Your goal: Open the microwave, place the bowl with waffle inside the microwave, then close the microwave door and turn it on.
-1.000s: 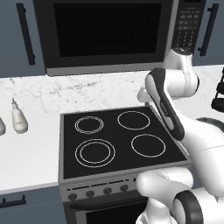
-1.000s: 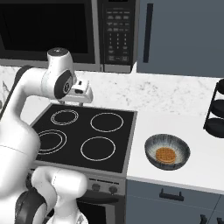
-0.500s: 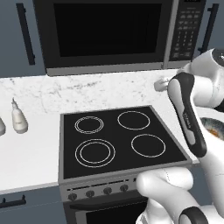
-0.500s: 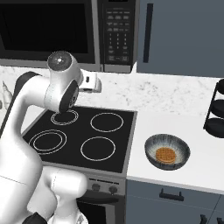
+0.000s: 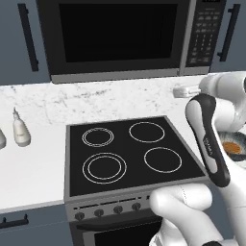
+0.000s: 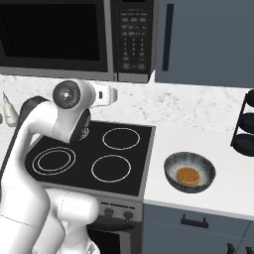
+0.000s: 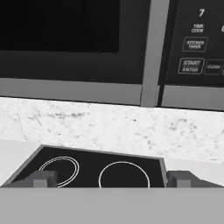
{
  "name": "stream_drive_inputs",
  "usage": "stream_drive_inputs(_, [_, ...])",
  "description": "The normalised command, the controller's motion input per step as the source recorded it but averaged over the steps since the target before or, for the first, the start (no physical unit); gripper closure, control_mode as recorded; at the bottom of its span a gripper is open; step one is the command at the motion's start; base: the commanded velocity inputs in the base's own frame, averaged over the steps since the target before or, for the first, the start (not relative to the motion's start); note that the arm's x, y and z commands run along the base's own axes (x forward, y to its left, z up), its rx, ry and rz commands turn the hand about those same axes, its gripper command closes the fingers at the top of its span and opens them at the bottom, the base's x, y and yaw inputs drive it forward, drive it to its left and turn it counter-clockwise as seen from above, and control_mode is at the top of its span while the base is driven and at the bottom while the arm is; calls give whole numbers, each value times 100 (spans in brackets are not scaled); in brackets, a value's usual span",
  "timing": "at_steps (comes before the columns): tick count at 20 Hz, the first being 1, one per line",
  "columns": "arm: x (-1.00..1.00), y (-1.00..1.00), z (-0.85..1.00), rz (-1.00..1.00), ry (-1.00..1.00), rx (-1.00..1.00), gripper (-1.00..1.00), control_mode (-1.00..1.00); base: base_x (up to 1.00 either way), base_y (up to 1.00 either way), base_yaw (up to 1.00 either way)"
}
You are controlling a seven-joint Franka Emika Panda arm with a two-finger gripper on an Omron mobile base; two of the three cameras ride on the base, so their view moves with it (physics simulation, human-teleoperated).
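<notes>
microwave door (image 5: 117,38) closed above the black stovetop (image 6: 94,156), marble backsplash (image 6: 198,106) behind. bowl (image 6: 190,172) with waffle (image 6: 187,175) sits on the white worktop (image 6: 223,188) near its front edge, just right of the stovetop. gripper (image 7: 111,179) jaws spread wide, holding nothing.

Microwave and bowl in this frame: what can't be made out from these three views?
- Microwave door: shut, dark glass hides the interior and turntable in all views.
- Bowl: left base view, mostly covered by the arm; whole in the right base view, waffle inside.
- Button panel: labels too small in the base views.
- Claw: fingertips visible near the hand view's bottom.
</notes>
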Motion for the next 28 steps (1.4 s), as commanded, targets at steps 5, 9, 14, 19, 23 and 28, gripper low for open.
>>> stream_drive_inputs(5, [8,-10,7,0,-18,0,-100,-100,0,0,0])
stream_drive_inputs(9, [6,-21,55,-1,-13,3,-100,-100,0,0,0])
stream_drive_inputs(14, [4,-19,72,0,-12,1,-100,-100,0,0,0])
stream_drive_inputs(19, [32,-31,30,0,-1,2,-100,-100,0,0,0])
stream_drive_inputs(23, [25,-9,7,0,0,0,-100,-100,0,0,0])
stream_drive_inputs(28, [14,3,3,-3,-7,0,-100,-100,0,0,0])
